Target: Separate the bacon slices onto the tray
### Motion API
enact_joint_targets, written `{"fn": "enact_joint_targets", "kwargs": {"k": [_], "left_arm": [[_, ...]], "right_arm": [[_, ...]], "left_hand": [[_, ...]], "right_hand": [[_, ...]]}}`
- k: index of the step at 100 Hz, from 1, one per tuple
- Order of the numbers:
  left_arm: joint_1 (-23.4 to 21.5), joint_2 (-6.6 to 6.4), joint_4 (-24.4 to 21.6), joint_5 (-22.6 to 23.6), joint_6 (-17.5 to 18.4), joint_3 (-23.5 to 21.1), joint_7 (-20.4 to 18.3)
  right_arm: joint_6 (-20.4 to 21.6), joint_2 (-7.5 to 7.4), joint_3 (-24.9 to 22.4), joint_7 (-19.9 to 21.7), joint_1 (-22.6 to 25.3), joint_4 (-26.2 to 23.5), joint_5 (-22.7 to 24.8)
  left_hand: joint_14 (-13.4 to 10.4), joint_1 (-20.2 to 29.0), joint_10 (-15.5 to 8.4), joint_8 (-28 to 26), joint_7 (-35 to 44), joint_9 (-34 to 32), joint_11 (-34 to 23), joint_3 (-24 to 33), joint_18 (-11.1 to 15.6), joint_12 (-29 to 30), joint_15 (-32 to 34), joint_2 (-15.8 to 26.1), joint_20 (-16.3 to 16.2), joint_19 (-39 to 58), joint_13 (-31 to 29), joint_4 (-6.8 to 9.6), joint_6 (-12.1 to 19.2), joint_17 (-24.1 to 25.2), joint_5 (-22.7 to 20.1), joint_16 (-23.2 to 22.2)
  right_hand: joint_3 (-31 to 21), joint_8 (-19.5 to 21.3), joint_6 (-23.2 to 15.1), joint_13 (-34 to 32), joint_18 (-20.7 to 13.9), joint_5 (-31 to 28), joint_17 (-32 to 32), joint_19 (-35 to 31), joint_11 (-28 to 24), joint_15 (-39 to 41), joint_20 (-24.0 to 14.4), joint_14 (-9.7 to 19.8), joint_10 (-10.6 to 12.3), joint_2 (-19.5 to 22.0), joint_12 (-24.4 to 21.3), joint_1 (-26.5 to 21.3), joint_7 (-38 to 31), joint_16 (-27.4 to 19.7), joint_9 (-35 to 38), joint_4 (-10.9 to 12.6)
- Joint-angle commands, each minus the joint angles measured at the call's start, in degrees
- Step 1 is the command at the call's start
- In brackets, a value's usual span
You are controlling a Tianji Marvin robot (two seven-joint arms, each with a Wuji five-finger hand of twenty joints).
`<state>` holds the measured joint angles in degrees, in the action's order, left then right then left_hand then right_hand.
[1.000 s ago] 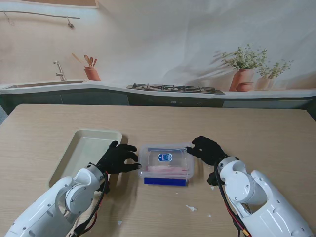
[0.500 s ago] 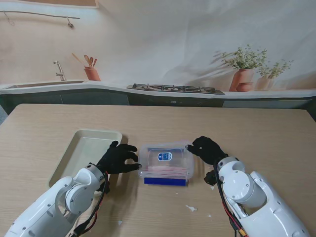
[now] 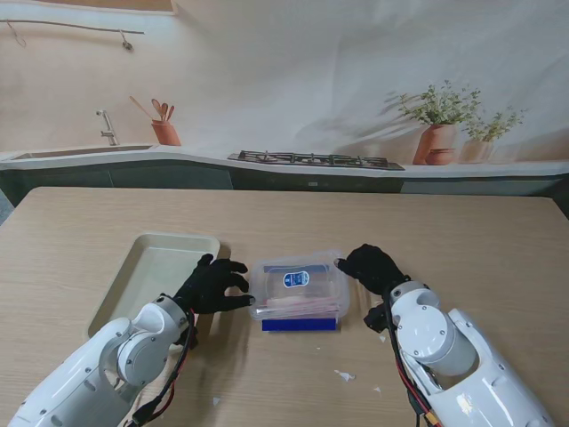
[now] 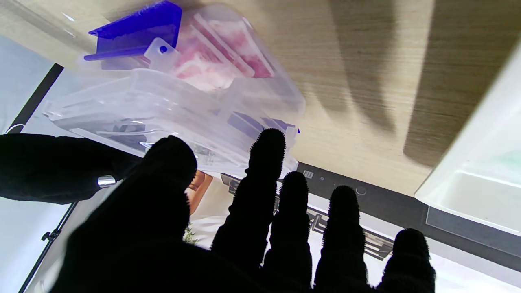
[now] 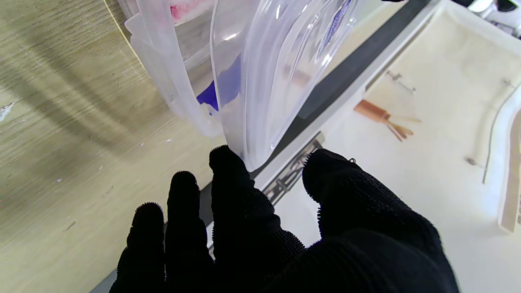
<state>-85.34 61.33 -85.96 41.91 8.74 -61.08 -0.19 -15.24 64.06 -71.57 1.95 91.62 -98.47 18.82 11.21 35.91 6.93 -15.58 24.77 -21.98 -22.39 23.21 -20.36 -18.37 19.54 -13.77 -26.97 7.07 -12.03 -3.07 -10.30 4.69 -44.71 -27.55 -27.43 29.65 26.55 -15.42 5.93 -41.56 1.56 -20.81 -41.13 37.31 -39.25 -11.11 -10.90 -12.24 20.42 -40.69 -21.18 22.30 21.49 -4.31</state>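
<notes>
A clear plastic box of pink bacon slices sits mid-table with a blue clasp on its near side. Its clear lid with a blue label is tilted up off the box. My right hand touches the lid's right corner with a fingertip, part open. Spread open, my left hand has its fingertips against the box's left side. The bacon shows through the box wall. The cream tray lies left of the box, with nothing in it.
Small white scraps lie on the wooden table nearer to me. A counter with a sink, a hob and potted plants runs behind the table's far edge. The tray's rim is close beside my left hand.
The lid has tilted up a little more off the box on the right hand's side. The right hand has shifted slightly with it; the left hand has stayed put.
</notes>
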Motion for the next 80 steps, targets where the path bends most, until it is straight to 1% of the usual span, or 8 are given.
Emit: {"fn": "enact_joint_targets", "kwargs": {"k": [1, 21, 23, 26, 44, 69, 80], "left_arm": [[-0.21, 0.47, -0.74, 0.02, 0.54, 0.39, -0.85], [-0.20, 0.41, -0.73, 0.33, 0.64, 0.42, -0.91], [-0.20, 0.41, -0.73, 0.34, 0.65, 0.42, -0.91], [-0.20, 0.41, -0.74, 0.37, 0.65, 0.42, -0.91], [-0.19, 0.40, -0.72, 0.42, 0.71, 0.44, -0.89], [-0.09, 0.37, -0.65, 0.38, 0.69, 0.59, -1.10], [-0.09, 0.34, -0.67, 0.38, 0.61, 0.64, -1.24]], "right_arm": [[-0.56, 0.97, 0.70, 0.50, 0.51, -0.95, -0.04], [-1.91, 1.00, 0.80, 0.34, 0.66, -1.55, 0.28], [-1.95, 0.98, 0.79, 0.41, 0.68, -1.63, 0.32], [-2.01, 0.96, 0.77, 0.49, 0.72, -1.75, 0.36], [-3.58, 0.88, 0.88, 0.95, 0.73, -2.19, 0.61], [-5.52, 0.90, 1.60, 1.58, 0.03, -1.86, -0.21], [-6.05, 0.86, 1.64, 1.83, 0.00, -2.06, -0.30]], "left_hand": [[-1.07, 0.74, -2.29, 0.99, -3.49, 2.01, 0.46, 0.80, 1.17, 0.80, -0.49, 0.15, -0.90, -1.61, 1.91, 0.41, 10.65, 0.17, 3.45, 0.83], [-0.97, 0.78, -2.36, 0.91, -3.33, 2.07, 0.44, 0.82, 1.16, 0.81, -0.51, 0.16, -0.91, -1.61, 2.02, 0.42, 10.77, 0.18, 3.39, 0.83], [-1.12, 0.73, -2.36, 0.91, -3.32, 2.12, 0.45, 0.79, 1.16, 0.81, -0.49, 0.18, -0.91, -1.61, 1.98, 0.41, 10.81, 0.18, 3.39, 0.82], [-1.07, 0.77, -2.35, 0.91, -3.32, 2.12, 0.44, 0.81, 1.17, 0.81, -0.51, 0.17, -0.91, -1.61, 2.02, 0.42, 10.77, 0.18, 3.43, 0.83], [-1.07, 0.79, -2.27, 0.88, -3.26, 2.15, 0.47, 0.82, 1.14, 0.84, -0.49, 0.12, -0.91, -1.62, 1.98, 0.44, 10.79, 0.22, 3.39, 0.82], [-1.08, 0.76, -2.46, 0.87, -3.24, 2.15, 0.46, 0.81, 1.15, 0.84, -0.55, 0.17, -0.91, -1.64, 2.08, 0.44, 11.02, 0.26, 3.43, 0.84], [-1.03, 0.82, -2.40, 0.86, -3.22, 2.17, 0.47, 0.81, 1.15, 0.85, -0.54, 0.07, -0.90, -1.64, 2.03, 0.44, 10.96, 0.26, 3.44, 0.84]], "right_hand": [[-2.51, 1.34, -17.01, -1.51, 0.42, 3.14, 0.45, -0.79, -6.11, 1.65, -1.53, -1.17, -2.02, -1.89, 2.48, -0.38, 0.91, 1.12, 5.68, 0.76], [-4.69, 1.43, -16.97, -4.63, 1.09, 4.03, 0.88, -0.71, -7.91, 3.26, -1.32, -1.82, -2.10, -4.50, 3.46, -0.83, 0.76, 1.85, 8.95, 0.61], [-6.37, 1.50, -16.97, -4.76, 1.15, 4.17, 1.01, -0.54, -7.80, 3.19, -1.06, -1.84, -2.02, -4.98, 3.72, -0.05, 0.49, 1.96, 9.15, 0.32], [-6.86, 1.50, -16.91, -5.11, 1.22, 4.23, 1.08, -0.52, -7.87, 3.30, -0.99, -1.81, -2.02, -5.36, 3.85, 0.12, 0.42, 2.04, 9.49, 0.20], [-7.36, 1.42, -16.24, -8.87, 2.12, 4.61, 2.18, -0.75, -8.63, 4.28, -0.83, -2.82, -2.36, -6.27, 4.08, 0.48, 0.43, 2.38, 13.64, -0.03], [-7.58, 1.17, -15.75, -10.18, 2.55, 5.90, 2.77, -0.81, -7.62, 4.53, -0.54, -3.52, -2.80, -7.14, 3.48, 1.30, 0.64, 2.57, 14.62, -0.27], [-7.64, 0.90, -15.64, -11.00, 2.81, 7.55, 3.42, -1.04, -7.47, 5.06, -0.50, -3.73, -2.79, -7.54, 3.36, 1.89, 1.15, 2.82, 14.95, -0.38]]}}
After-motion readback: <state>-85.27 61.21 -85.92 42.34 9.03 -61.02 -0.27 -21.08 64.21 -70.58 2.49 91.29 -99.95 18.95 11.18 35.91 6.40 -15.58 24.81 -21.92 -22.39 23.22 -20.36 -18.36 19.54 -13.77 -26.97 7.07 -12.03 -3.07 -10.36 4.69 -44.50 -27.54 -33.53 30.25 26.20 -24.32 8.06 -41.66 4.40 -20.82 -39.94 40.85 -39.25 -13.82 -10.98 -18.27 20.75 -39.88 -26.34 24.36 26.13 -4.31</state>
